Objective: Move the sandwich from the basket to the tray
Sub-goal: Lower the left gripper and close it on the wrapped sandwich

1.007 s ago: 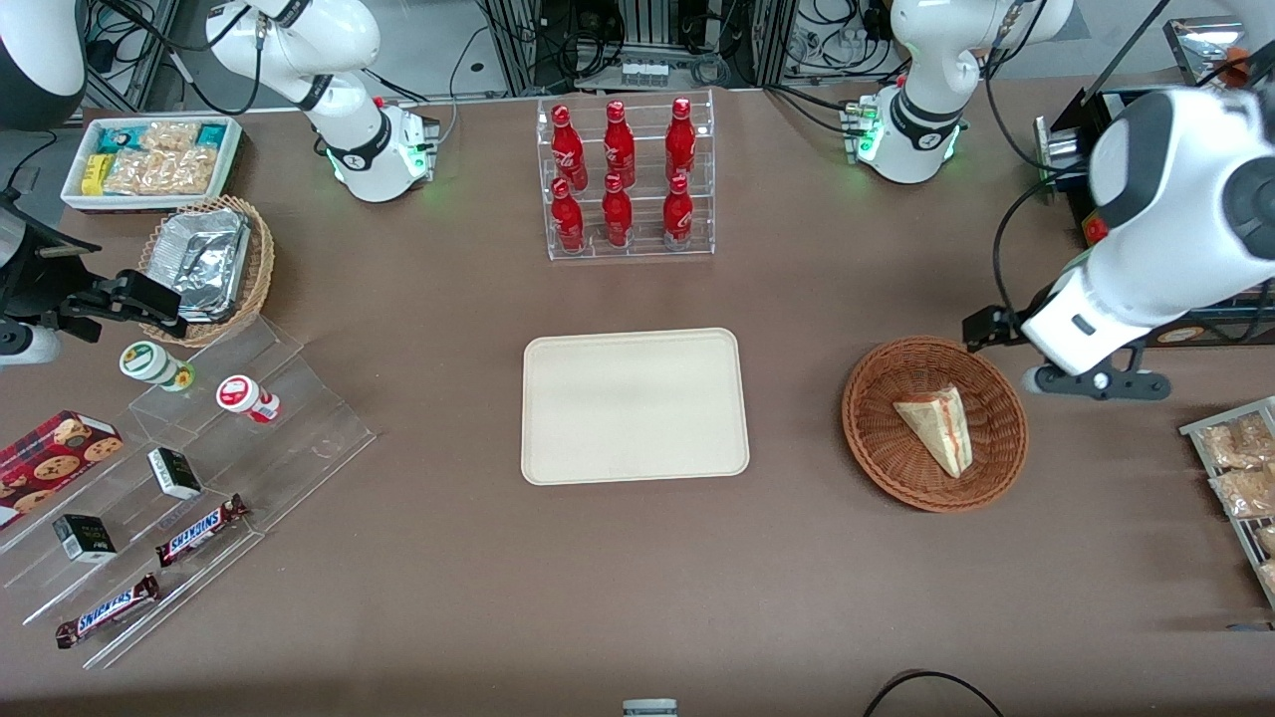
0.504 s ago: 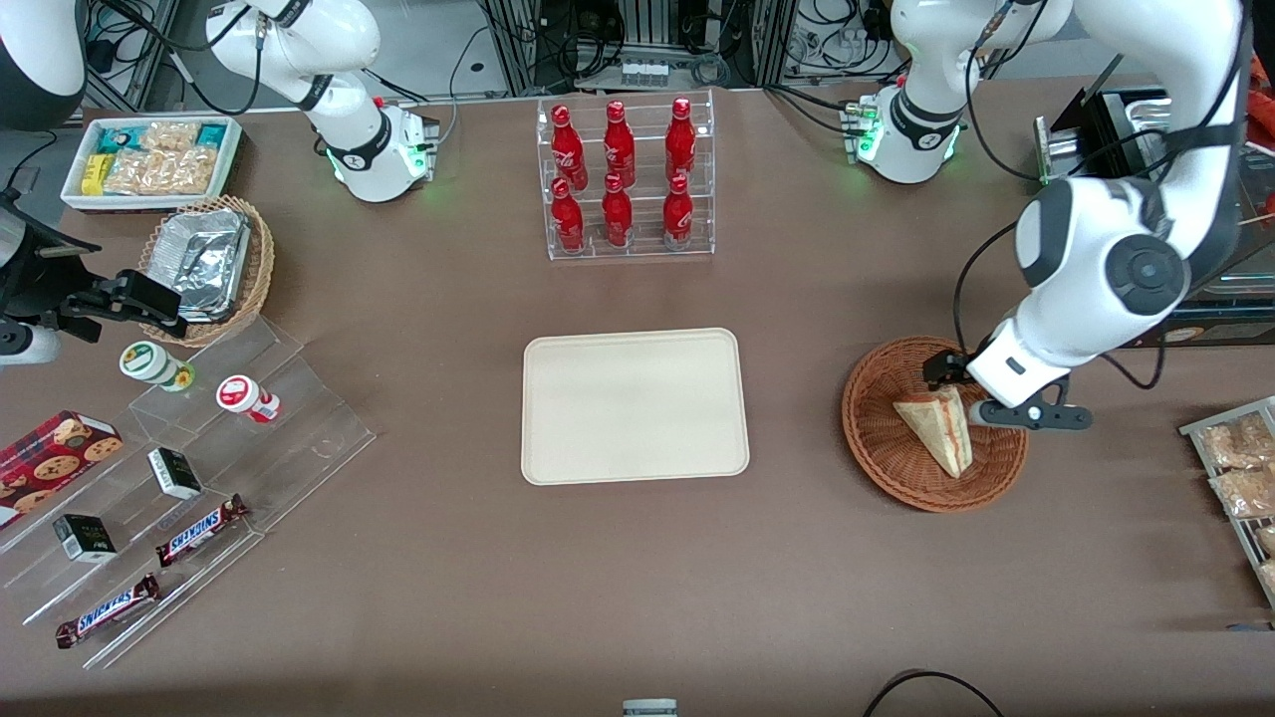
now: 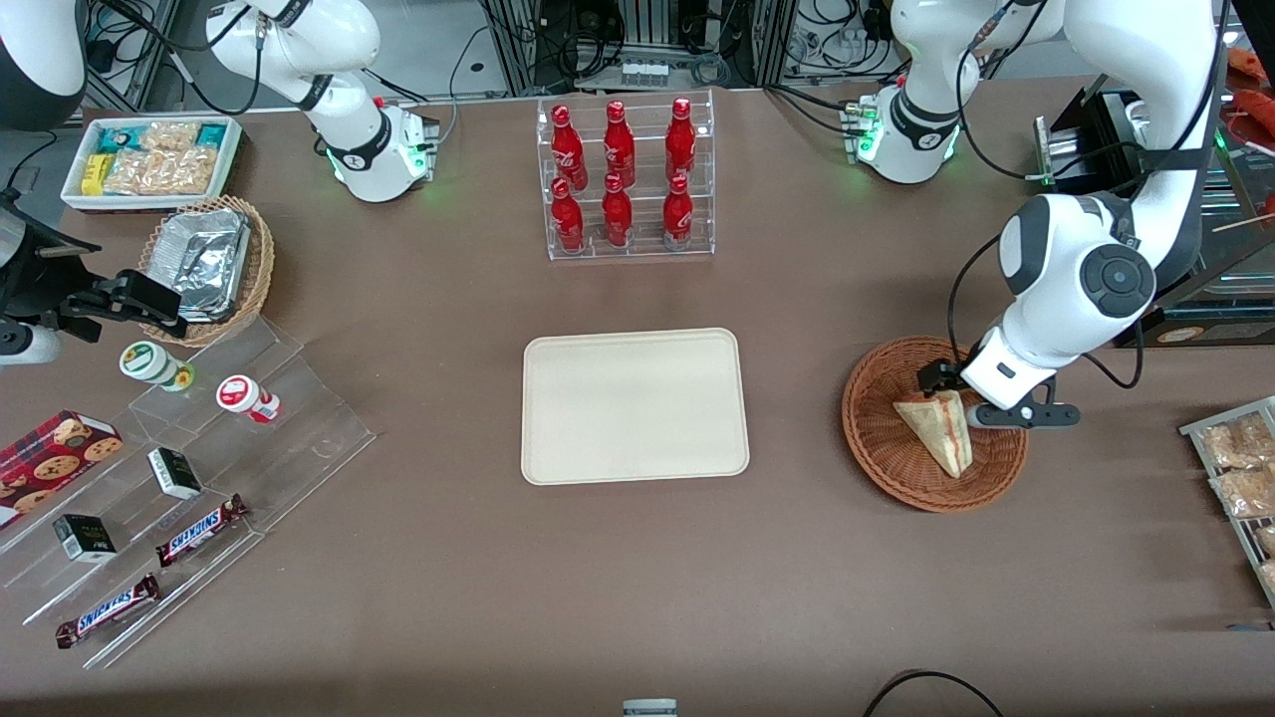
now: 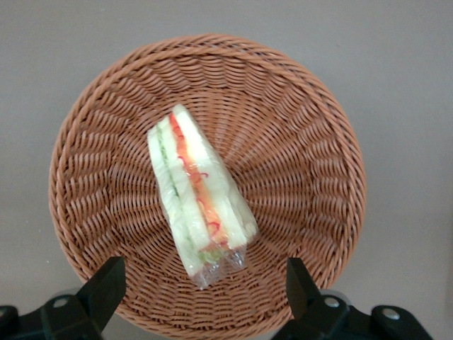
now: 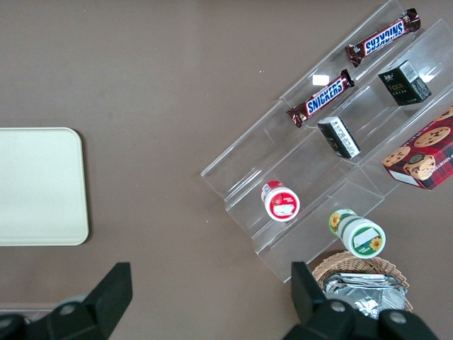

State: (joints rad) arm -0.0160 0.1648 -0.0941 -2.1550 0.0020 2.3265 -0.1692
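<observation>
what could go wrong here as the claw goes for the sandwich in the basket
The open claw hovers above the basket, its fingers straddling the wide end of the sandwich.

1. The clear wrap looks slick and loose at that end; the claw might pinch only film and the wedge could slip out.
2. The bread looks soft, so a hard squeeze may crush it.
3. The light basket could shift or lift if a finger catches its weave.

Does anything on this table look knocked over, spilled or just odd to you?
Nothing stands out. The wrapped triangular sandwich lies intact in the round reddish-brown wicker basket, the cream rectangular tray sits flat and bare, and the red bottles stand upright in their clear rack. The left gripper hovers open above the sandwich.
</observation>
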